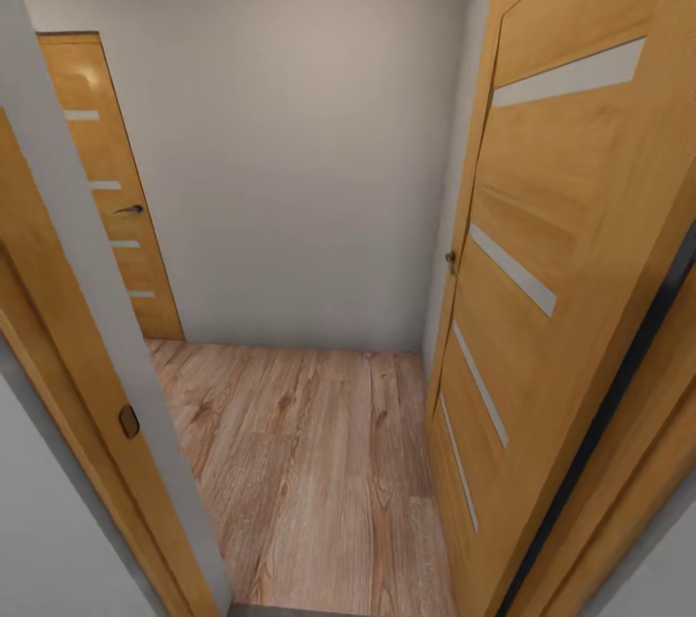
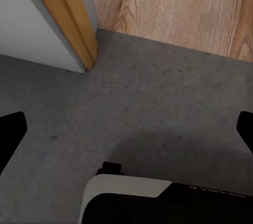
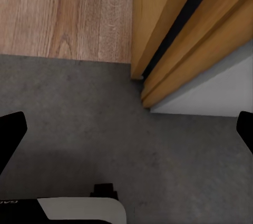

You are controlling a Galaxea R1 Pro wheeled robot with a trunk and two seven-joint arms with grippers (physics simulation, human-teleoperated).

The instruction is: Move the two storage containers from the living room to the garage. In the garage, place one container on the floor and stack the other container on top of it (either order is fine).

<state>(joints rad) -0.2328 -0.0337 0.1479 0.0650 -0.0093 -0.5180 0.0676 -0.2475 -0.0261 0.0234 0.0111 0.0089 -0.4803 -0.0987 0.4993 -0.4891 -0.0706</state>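
A doorway was framed between an open wooden door (image 1: 570, 240) and a jamb (image 1: 87, 327), wood-plank flooring (image 1: 309, 462) lying ahead of the grey concrete floor (image 2: 132, 108); both hands were spread empty, no container being seen.

You face open doorway; bare wood floor (image 1: 319, 462) runs ahead to grey wall (image 1: 300, 143). Open door (image 1: 561, 288) crowds your right, door frame (image 1: 87, 308) your left. Closed door (image 1: 111, 191) far left. Concrete floor (image 2: 132, 118) under you bare.
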